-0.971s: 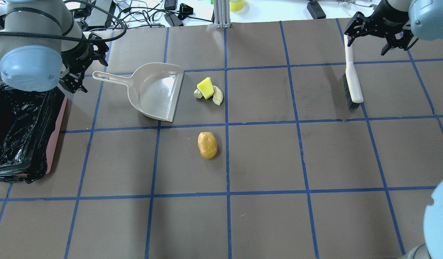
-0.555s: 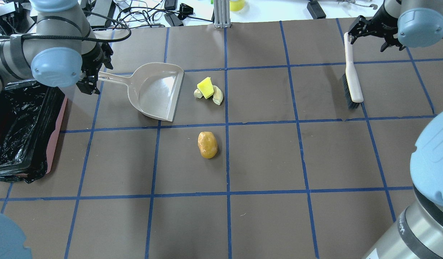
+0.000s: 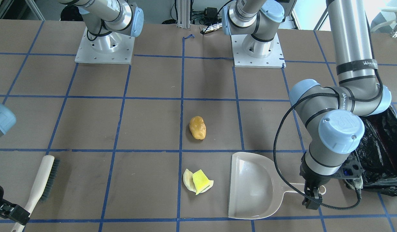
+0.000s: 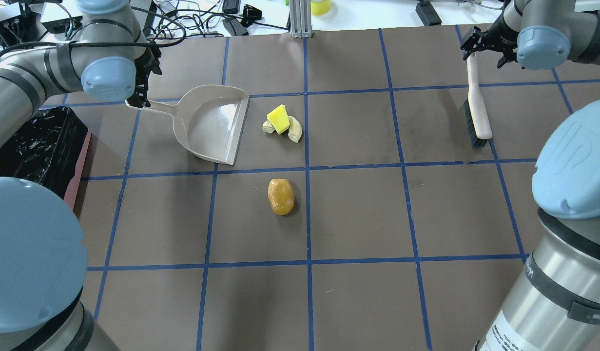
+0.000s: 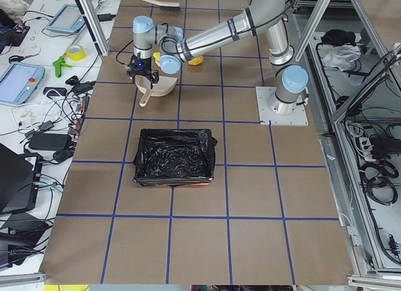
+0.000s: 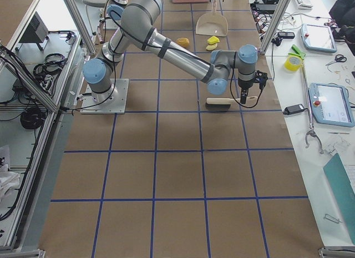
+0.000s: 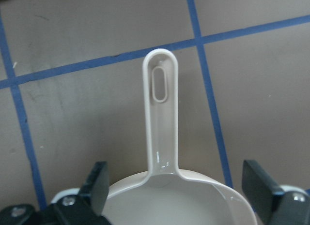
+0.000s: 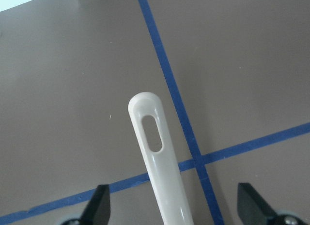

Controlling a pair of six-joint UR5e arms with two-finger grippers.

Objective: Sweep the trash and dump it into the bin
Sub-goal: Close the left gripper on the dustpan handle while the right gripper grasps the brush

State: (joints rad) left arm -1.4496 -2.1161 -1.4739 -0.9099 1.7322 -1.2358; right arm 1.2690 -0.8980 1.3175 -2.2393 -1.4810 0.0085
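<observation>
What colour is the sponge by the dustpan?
The sponge is bright yellow, with only yellow sides showing in the front-facing view. Clearest overhead.

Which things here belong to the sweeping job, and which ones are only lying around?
For the job:
dustpan
brush
yellow sponge
pale curved piece
potato-like lump
black-lined bin

Only lying around:
yellow tape roll
tablets
</observation>
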